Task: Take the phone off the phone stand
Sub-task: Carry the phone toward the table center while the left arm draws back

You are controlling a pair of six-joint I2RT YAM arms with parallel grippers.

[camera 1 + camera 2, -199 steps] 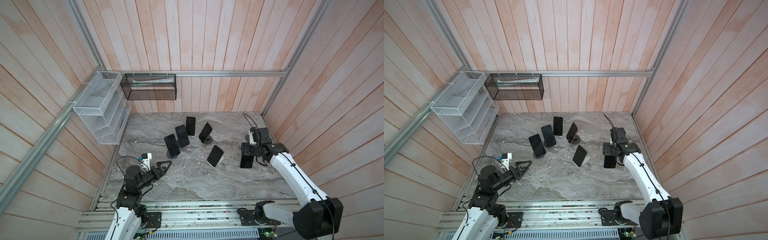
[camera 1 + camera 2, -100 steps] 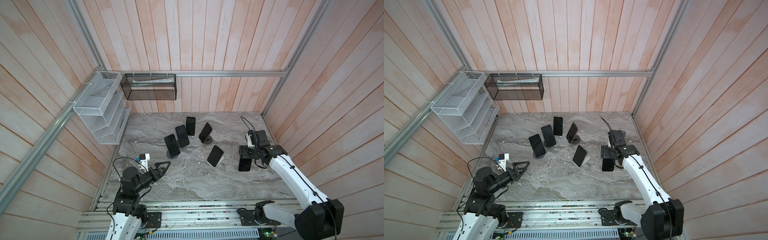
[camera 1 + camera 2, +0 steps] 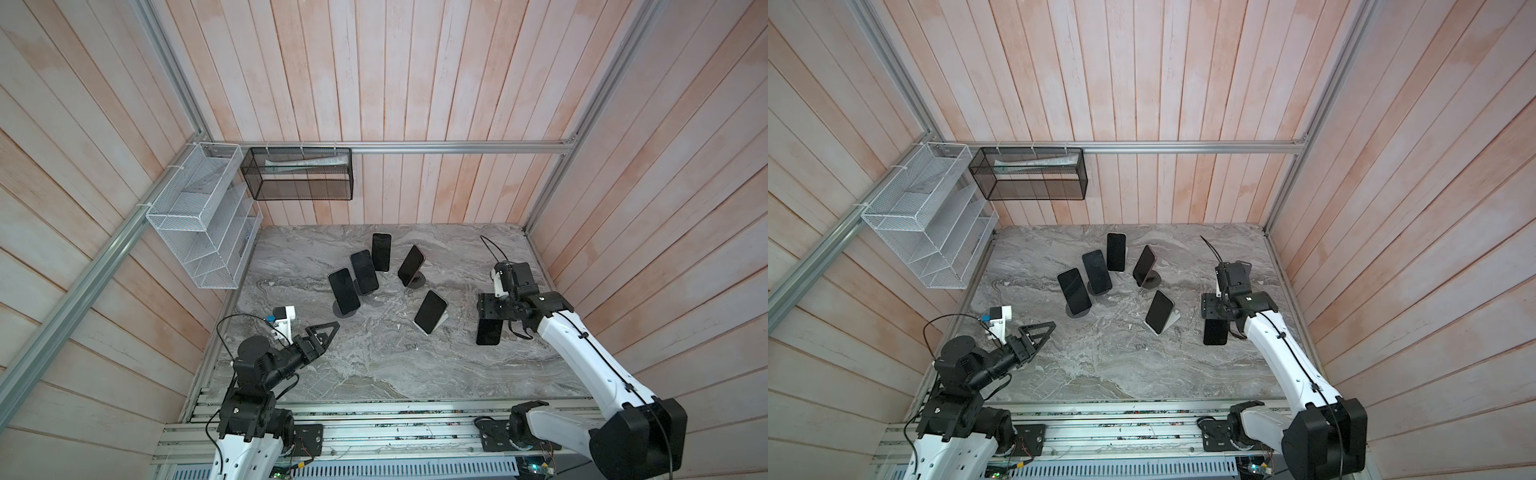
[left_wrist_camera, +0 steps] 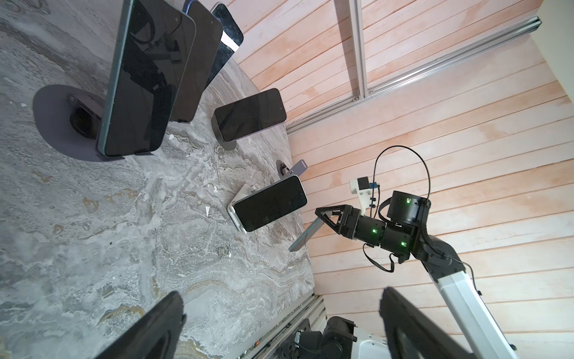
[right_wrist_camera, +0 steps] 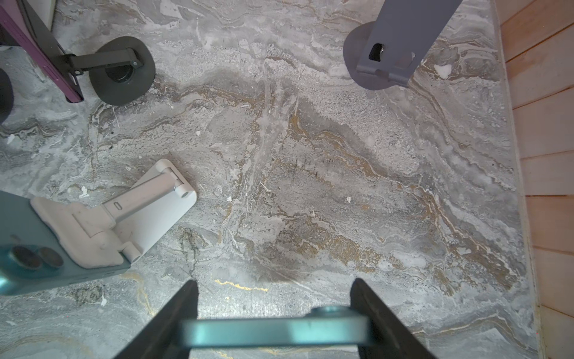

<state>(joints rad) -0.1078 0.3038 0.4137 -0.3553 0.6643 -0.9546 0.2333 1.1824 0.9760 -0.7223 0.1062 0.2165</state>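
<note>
My right gripper (image 3: 491, 318) (image 3: 1216, 318) (image 5: 275, 289) is shut on the long edges of a teal phone (image 3: 489, 331) (image 3: 1216, 333) (image 5: 273, 332). The phone hangs upright above the marble table, clear of its stand. In the left wrist view the phone (image 4: 306, 236) slants down from the fingers. The grey phone stand (image 5: 400, 40) (image 4: 295, 167) is empty near the right wall, behind the gripper. In both top views the right wrist mostly hides it. My left gripper (image 3: 326, 330) (image 3: 1044, 328) (image 4: 282, 295) is open and empty at the front left.
Several other dark phones rest on stands mid-table, among them one on a white folding stand (image 3: 442, 322) (image 5: 149, 211) and one on a round black base (image 3: 345, 291). Wire baskets (image 3: 199, 216) hang on the left and back walls. The wooden wall (image 5: 546, 155) is close on the right.
My right gripper has carried the phone a little left and towards the front, away from the grey stand. The left arm has shifted slightly back and left, still open.
</note>
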